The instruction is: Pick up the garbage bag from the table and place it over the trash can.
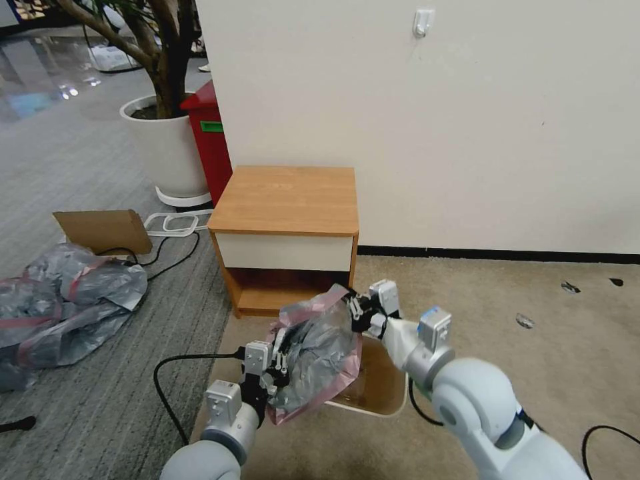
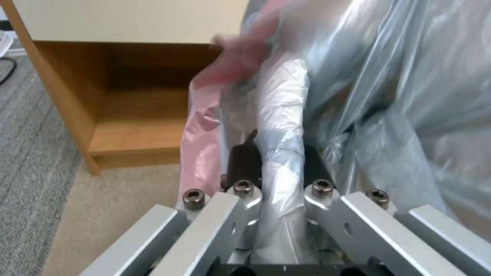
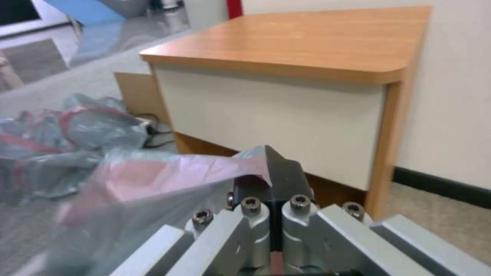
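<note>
The garbage bag (image 1: 319, 353), translucent grey with a pink-red rim band, hangs stretched between my two grippers just above the cream-white trash can (image 1: 379, 385). The can stands on the carpet in front of the table (image 1: 287, 200), whose wood top is bare. My left gripper (image 1: 277, 365) is shut on the bag's near-left rim. In the left wrist view a bunched fold of the garbage bag (image 2: 383, 96) sits between the left gripper (image 2: 279, 161). My right gripper (image 1: 357, 310) is shut on the far-right rim. The right wrist view shows the right gripper (image 3: 271, 174) pinching the garbage bag's (image 3: 153, 180) pink band.
A heap of grey plastic bags (image 1: 67, 307) lies on the floor to the left, beside a cardboard piece (image 1: 103, 230). A red bin (image 1: 210, 140) and a white planter (image 1: 167, 143) stand behind the table. A black cable (image 1: 170, 380) runs by my left arm. Open carpet lies to the right.
</note>
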Available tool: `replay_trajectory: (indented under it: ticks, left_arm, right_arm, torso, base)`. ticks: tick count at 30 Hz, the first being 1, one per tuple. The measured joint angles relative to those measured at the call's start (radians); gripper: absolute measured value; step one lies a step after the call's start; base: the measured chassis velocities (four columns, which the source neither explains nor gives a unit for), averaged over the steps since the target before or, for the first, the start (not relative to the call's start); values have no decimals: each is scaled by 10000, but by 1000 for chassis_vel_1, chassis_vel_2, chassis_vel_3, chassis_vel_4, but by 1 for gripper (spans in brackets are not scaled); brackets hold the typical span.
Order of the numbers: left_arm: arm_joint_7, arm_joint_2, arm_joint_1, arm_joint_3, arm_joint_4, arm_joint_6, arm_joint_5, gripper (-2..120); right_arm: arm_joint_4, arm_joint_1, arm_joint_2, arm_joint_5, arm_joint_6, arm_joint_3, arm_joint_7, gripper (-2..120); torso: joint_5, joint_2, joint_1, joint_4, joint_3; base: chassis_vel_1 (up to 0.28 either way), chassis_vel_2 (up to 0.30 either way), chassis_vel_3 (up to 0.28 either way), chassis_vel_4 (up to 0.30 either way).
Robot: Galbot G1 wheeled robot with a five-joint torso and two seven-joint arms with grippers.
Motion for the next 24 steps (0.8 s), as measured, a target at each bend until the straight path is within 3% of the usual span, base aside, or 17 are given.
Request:
replay_trajectory:
  ticks: [24]
  left_arm:
    - [329,-321,101,-694,-266,-282,-1177,5]
  right_arm:
    - [-280,297,-1455,544,-1682,1016,549,0]
  torso:
    - [0,0,0,-1,0]
  base:
    - [0,0,0,0]
